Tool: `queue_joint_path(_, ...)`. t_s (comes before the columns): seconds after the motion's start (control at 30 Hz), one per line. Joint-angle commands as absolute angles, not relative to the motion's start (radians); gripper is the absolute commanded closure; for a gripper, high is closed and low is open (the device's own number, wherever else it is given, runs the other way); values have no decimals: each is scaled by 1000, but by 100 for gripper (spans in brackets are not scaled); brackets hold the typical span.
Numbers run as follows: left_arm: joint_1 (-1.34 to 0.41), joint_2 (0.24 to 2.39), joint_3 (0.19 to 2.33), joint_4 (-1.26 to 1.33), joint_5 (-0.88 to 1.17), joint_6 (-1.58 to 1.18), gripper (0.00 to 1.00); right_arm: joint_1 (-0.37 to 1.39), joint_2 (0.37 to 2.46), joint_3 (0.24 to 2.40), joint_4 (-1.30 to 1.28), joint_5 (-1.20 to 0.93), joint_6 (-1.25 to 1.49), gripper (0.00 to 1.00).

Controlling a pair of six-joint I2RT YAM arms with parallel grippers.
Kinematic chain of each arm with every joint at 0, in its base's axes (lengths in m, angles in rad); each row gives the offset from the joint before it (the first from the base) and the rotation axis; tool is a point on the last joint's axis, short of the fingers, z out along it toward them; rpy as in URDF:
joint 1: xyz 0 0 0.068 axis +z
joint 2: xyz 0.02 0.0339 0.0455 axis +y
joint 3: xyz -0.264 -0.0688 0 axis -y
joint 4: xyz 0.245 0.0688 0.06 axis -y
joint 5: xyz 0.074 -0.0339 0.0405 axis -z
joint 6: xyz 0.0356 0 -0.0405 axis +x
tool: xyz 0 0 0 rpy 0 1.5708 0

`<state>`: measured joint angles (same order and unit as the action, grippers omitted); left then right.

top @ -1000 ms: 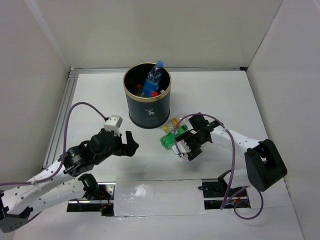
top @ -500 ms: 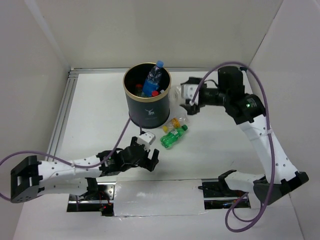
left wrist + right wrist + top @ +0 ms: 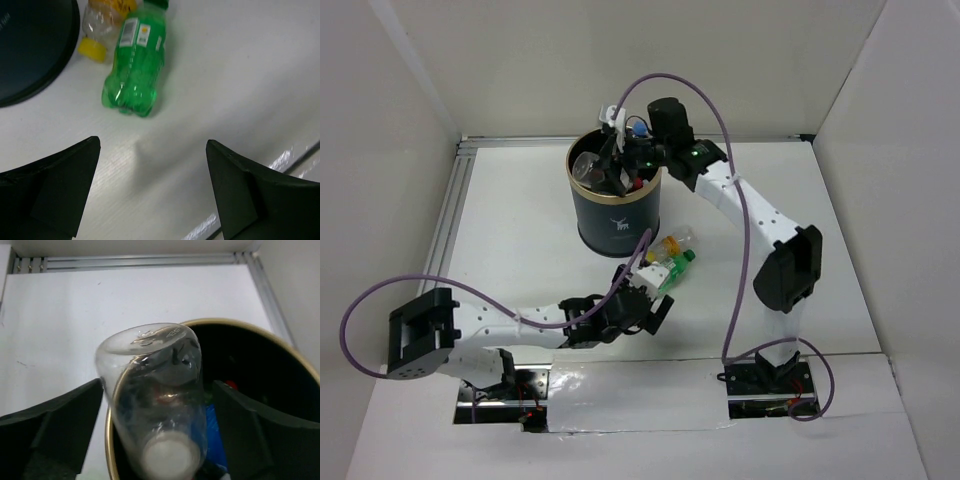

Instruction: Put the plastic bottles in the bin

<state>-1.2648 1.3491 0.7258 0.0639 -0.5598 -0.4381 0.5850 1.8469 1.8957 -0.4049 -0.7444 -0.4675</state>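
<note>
Dark green cylindrical bin (image 3: pixel 615 225) partly filled. Right hand (image 3: pixel 157 390) straddles clear plastic bottle (image 3: pixel 150 365) above it; grip undeterminable. Left hand (image 3: pixel 152 145) fully open, empty. Green plastic bottle (image 3: pixel 134 70) and yellow-capped clear bottle (image 3: pixel 95 30) lie on counter (image 3: pixel 225 75), pending.

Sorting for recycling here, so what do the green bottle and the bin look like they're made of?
Green bottle: translucent glossy plastic, probably; light glints through its lobed base. Bin: dark matte wall, shiny gold rim, maybe metal or coated plastic; unclear.

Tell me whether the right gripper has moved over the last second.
Yes. The right gripper has gone from the table right of the bin up over its rim, a clear bottle between its fingers.
</note>
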Motion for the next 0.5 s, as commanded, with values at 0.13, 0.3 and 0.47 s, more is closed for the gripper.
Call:
queue_joint_path(0.13,-1269,1549,917,120,-678,-336,0,422,1752,1980,-391,-750,-267,0)
queue_joint_path(0.3,-1203,1722,1083,14,-661,-350,0,214,1584,1867,-511,-842,-305,0)
queue_joint_path(0.47,-1163,1864,1186,-63,-661,-383,0,2,1422,1650,-560,-978,-379,0)
